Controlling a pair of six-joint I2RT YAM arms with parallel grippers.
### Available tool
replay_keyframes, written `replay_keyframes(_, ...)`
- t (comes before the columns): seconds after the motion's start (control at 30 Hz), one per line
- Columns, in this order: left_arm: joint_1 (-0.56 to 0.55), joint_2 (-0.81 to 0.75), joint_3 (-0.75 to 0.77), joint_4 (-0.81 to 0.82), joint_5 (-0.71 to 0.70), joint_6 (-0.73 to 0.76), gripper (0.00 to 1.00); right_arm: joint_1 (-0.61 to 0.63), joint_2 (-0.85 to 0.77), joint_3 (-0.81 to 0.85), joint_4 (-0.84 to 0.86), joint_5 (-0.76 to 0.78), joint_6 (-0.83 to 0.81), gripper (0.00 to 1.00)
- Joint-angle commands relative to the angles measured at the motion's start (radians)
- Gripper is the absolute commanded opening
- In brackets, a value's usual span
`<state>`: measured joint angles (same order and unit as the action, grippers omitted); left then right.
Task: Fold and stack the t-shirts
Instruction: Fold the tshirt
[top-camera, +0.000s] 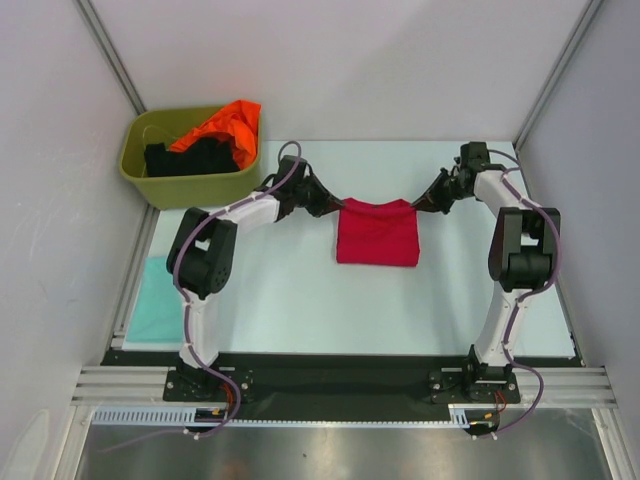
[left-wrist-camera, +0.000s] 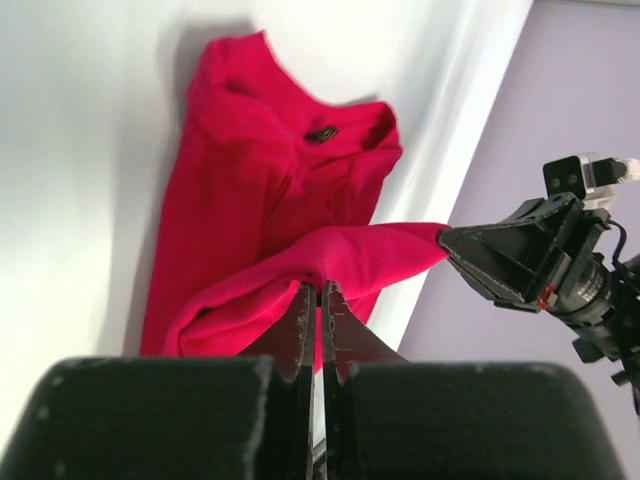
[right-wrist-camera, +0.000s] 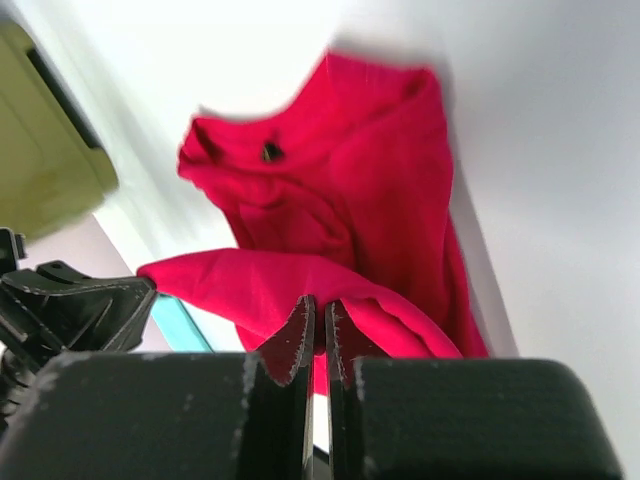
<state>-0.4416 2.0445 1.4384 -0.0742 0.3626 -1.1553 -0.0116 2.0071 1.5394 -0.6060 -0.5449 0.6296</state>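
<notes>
Progress: red shirt lies mid-worktop, sides apparently folded in to a compact rectangle. Its near edge is raised off the surface, pinched at one corner by L pincer and at the other by R pincer. Both are clamped tight on cloth, jaws nearly meeting w/ a thin fold between; wrist views confirm this (L pincer, R pincer). Collar and label lie flat on the worktop under the raised fold, so this reads as a fold in progress, prob. near part to be laid over the rest; not finished.

Teal shirt lies folded flat at the L edge of the worktop, well apart from the red shirt; I'd count it done, likely base of the stack. Orange shirt and black shirt are bunched in the tub at far L, unfolded.

So approx. one of four folded, second mid-fold, two to go; nothing stacked yet. Red shirt needs finishing, then placing on the teal shirt.
</notes>
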Motion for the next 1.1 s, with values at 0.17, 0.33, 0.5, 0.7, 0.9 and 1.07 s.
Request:
replay_keyframes(0.17,0.015,0.098,0.129,0.070,0.076,-0.038,0.00,-0.033,0.087,0.102,0.005,-0.053,-0.016,0.00)
replay_keyframes(0.33,0.030,0.103,0.131,0.100,0.047,-0.040,0.00,-0.041,0.127,0.131,0.018,-0.070,-0.019,0.01)
replay_keyframes(0.5,0.047,0.114,0.135,0.099,0.038,-0.034,0.00,-0.044,0.156,0.185,0.018,-0.076,-0.011,0.03)
replay_keyframes(0.7,0.060,0.167,0.172,0.123,0.075,-0.055,0.01,-0.045,0.203,0.241,0.012,-0.086,0.008,0.04)
replay_keyframes(0.9,0.064,0.207,0.212,0.140,0.081,-0.067,0.01,-0.047,0.243,0.281,0.014,-0.082,0.021,0.04)
replay_keyframes(1.07,0.070,0.246,0.249,0.137,0.082,-0.066,0.00,-0.047,0.280,0.317,0.014,-0.090,0.028,0.06)
